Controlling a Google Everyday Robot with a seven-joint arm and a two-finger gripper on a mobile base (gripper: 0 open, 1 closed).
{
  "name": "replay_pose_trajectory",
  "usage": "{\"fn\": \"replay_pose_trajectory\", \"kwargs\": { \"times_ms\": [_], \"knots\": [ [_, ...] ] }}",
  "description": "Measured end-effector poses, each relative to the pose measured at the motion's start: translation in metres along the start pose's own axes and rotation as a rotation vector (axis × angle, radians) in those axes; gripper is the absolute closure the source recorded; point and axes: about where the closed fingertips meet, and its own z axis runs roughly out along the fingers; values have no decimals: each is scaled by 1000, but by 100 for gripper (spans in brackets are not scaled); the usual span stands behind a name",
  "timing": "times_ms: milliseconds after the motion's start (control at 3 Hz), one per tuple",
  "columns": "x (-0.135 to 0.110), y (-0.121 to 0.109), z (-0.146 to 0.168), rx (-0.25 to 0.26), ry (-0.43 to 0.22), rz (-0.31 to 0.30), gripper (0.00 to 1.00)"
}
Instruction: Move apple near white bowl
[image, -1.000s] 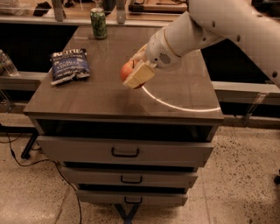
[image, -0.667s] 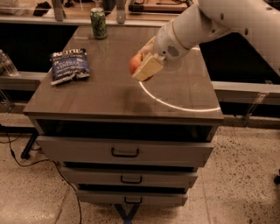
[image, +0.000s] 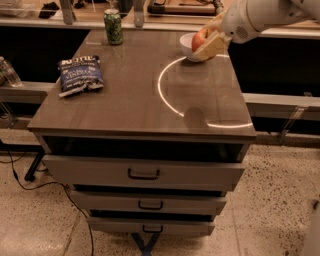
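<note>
1. The gripper (image: 207, 42) is at the far right corner of the table (image: 130, 105), at the end of the white arm (image: 255, 15) that comes in from the upper right.
2. Its tan fingers (image: 214, 45) are pinching the apple (image: 199, 37). One finger lies across the right side of the fruit, and the other is mostly hidden behind it.
3. The apple is red with a paler patch. It sits in the grip right at the bowl (image: 186, 46) and covers the right part of it in this view.
4. I cannot tell if the apple touches the bowl or hangs a little above it.
5. The bowl is white and stands on the table close to the far edge, just beyond a bright ring of light (image: 161, 90) that is reflected on the top.
6. A green can (image: 113, 26) stands upright at the far edge, well apart from the bowl, to its left.
7. A dark blue bag (image: 80, 75) lies flat near the left edge of the table.
8. Under the table top there are three drawers (image: 100, 172), each with a dark handle in the middle.
9. A clear bottle (image: 7, 72) stands on a ledge to the left of the table.
</note>
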Motion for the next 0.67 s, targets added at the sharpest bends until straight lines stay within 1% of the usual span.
{"fn": "replay_pose_trajectory", "kwargs": {
  "times_ms": [333,667],
  "knots": [
    [23,-34,6,61,-5,25,100],
    [61,-64,2,161,15,88,100]
  ]
}}
